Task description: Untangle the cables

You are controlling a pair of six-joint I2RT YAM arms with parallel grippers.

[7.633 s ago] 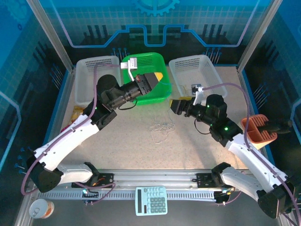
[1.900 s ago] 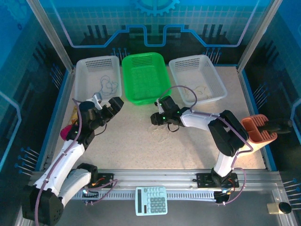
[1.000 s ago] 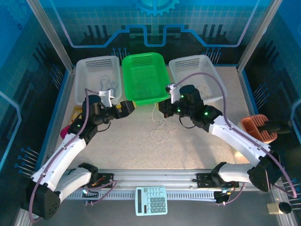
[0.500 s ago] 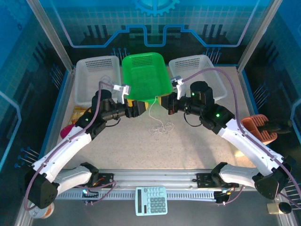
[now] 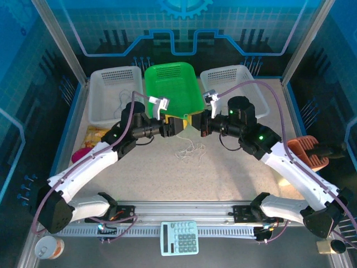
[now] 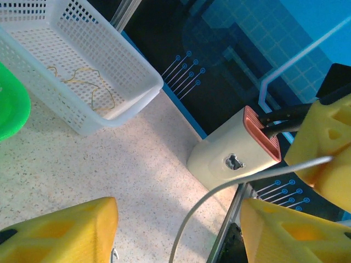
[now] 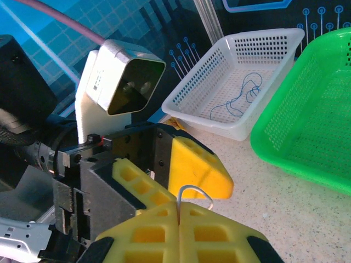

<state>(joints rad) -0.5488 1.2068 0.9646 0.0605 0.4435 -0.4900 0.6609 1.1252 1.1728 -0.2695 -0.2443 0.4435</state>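
Note:
The cables (image 5: 188,148) lie as a small whitish tangle on the table below both grippers. One whitish strand (image 7: 193,191) rises from it into my right gripper (image 7: 179,212), which is shut on it, with a short loop poking out above the pads. My left gripper (image 5: 179,125) faces the right gripper (image 5: 194,120) tip to tip. In the left wrist view the left gripper (image 6: 178,222) is open, and the curved strand (image 6: 219,189) runs between its yellow fingers (image 6: 66,230) without touching them.
A green basket (image 5: 173,89) stands behind the grippers. The left white basket (image 7: 219,112) holds a blue cable (image 7: 241,94). The right white basket (image 6: 118,74) holds a yellowish cable (image 6: 90,87). An orange-rimmed holder (image 5: 305,152) stands at the right, a calculator (image 5: 179,237) at the front rail.
My left gripper has swung right to meet the right gripper, and its jaws are closing around the strand. The right gripper has closed on the strand, holding it up.

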